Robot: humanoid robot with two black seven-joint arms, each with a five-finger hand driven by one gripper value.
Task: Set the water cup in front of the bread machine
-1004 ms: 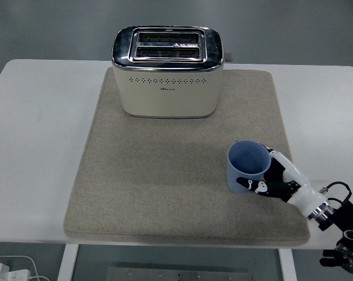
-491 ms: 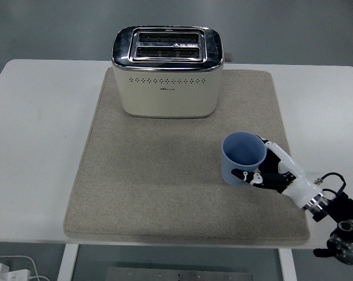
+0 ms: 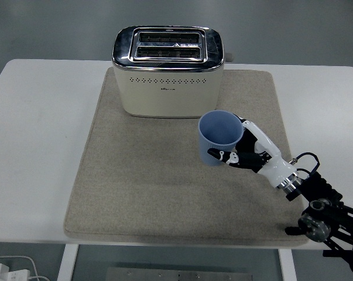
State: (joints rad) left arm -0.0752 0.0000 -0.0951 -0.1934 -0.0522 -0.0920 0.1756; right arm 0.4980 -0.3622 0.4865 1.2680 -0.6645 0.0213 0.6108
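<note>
Water cup (image 3: 219, 138) now nearer bread machine (image 3: 167, 71), held by right hand (image 3: 250, 153)

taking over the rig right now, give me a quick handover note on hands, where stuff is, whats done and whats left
Right hand: shut on the blue cup, holding it upright over the grey mat, to the right of the toaster's front.
Left hand: not in view.
Toaster: at the back of the mat, slots up.
Done: cup grasped and carried left and toward the toaster over the last second.
Left: bring the cup a bit further left to sit squarely in front of the toaster, set it on the mat, release and withdraw. The cup base is clear of the mat now.
</note>
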